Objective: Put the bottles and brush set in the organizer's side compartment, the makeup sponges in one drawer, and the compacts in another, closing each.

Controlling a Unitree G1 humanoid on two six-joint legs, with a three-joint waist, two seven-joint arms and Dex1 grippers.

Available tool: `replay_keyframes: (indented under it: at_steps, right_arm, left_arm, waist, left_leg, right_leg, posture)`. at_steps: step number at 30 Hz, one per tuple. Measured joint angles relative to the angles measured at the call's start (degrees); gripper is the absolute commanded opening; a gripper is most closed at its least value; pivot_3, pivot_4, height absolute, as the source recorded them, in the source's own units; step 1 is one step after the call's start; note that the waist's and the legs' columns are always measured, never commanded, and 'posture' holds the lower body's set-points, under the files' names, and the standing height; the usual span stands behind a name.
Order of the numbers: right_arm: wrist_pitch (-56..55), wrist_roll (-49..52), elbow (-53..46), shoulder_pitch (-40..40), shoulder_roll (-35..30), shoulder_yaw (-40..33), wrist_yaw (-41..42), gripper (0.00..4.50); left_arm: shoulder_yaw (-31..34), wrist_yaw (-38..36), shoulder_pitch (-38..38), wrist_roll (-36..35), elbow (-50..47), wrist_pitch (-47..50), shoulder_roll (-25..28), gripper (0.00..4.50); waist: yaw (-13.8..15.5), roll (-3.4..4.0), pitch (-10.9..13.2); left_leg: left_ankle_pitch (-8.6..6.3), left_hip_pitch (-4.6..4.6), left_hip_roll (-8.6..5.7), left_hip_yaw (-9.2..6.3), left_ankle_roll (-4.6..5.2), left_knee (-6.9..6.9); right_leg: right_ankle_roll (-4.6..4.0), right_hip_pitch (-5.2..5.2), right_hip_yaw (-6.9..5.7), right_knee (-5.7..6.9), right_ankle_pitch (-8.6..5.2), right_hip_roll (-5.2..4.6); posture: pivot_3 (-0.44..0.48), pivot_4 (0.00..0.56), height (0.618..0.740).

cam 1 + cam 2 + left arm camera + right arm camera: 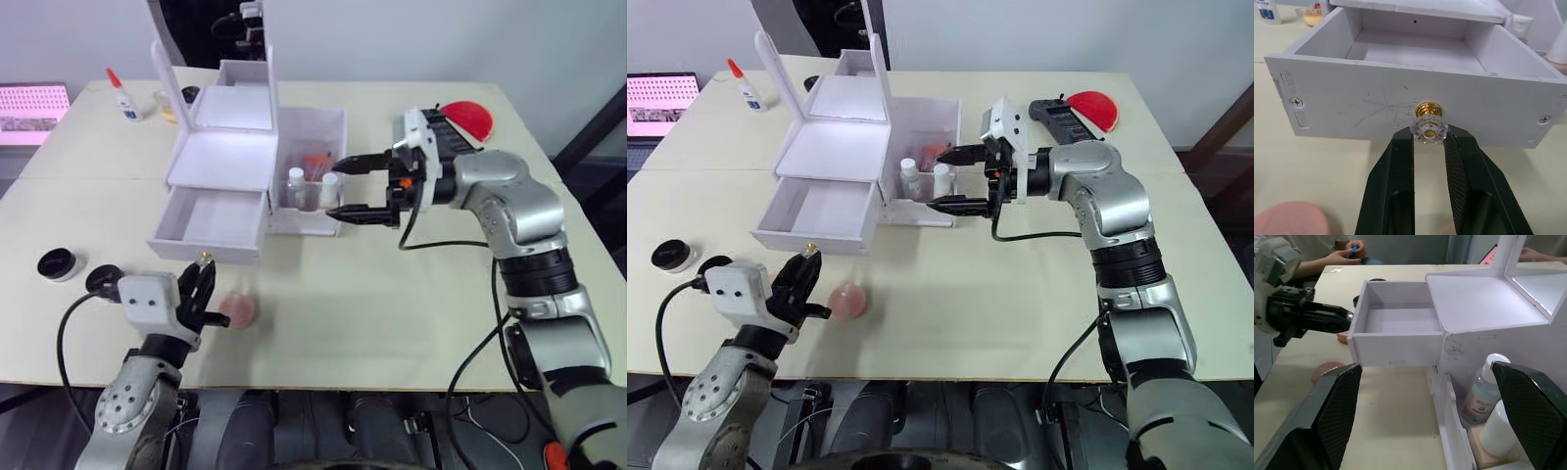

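Note:
The white organizer [220, 157] stands mid-table with its mirror up and its lower drawer [211, 217] pulled out and empty. My left gripper [1428, 134] is shut on that drawer's gold knob [1428, 128]. Beside the gripper lies a pink makeup sponge [238, 310]; a second pink sponge [1343, 337] peeks out under the gripper. Two black compacts [57, 262] [101, 279] rest at the table's left edge. The side compartment [312, 174] holds two white-capped bottles [296, 186] [330, 188] and a reddish item [315, 164] behind them. My right gripper [336, 188] is open against the compartment's right side, holding nothing.
A white glue bottle with a red tip [124, 98] and a small jar [167, 106] stand at the back left. A red disc [468, 117] and a black device [446, 125] lie at the back right. A person's hands [1344, 254] show beyond the table.

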Motion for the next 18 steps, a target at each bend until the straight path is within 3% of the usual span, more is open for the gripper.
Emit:
replay_keyframes:
  at_steps: [3,11,12,18]
  right_arm:
    - [-0.30,0.00,0.63,-0.16,1.05,0.90,0.34,4.50]
    - [-0.65,-0.03,3.08,-2.32,1.11,0.88,1.34,4.50]
    - [-0.96,-0.01,3.41,-2.31,1.11,0.89,1.83,4.50]
    - [-3.37,0.06,3.93,0.29,0.33,0.13,3.45,4.50]
  left_arm:
    - [-0.34,0.15,1.38,0.00,-0.29,-0.15,-0.21,0.32]
    - [2.89,-1.47,4.31,-2.95,-1.49,-0.91,-0.03,4.29]
    - [3.67,-2.37,6.14,-2.91,-1.73,-1.93,0.62,4.45]
    - [7.74,-9.87,20.20,-5.87,-2.15,-11.88,-0.42,4.45]
  waist:
    - [-0.63,0.00,0.00]
    - [-1.33,0.00,0.00]
    - [-1.51,0.00,0.00]
    - [-2.18,0.00,0.00]
  left_leg:
    - [-0.05,-0.11,0.00,0.00,0.06,0.00]
    - [-0.11,-0.11,0.00,0.02,0.14,0.00]
    - [-0.15,-0.13,0.00,0.02,0.21,0.01]
    - [-0.40,-0.27,0.02,0.07,0.13,-0.01]
  right_leg:
    - [0.01,-0.06,0.00,-0.06,-0.01,0.00]
    - [0.02,-0.10,0.00,-0.06,-0.01,0.01]
    - [0.03,-0.11,0.00,-0.09,-0.02,0.01]
    - [0.08,-0.09,0.01,-0.55,-0.05,0.00]
  posture:
    - [0.000,0.150,0.740]
    - [0.000,0.150,0.740]
    - [0.000,0.150,0.740]
    - [0.000,0.150,0.740]
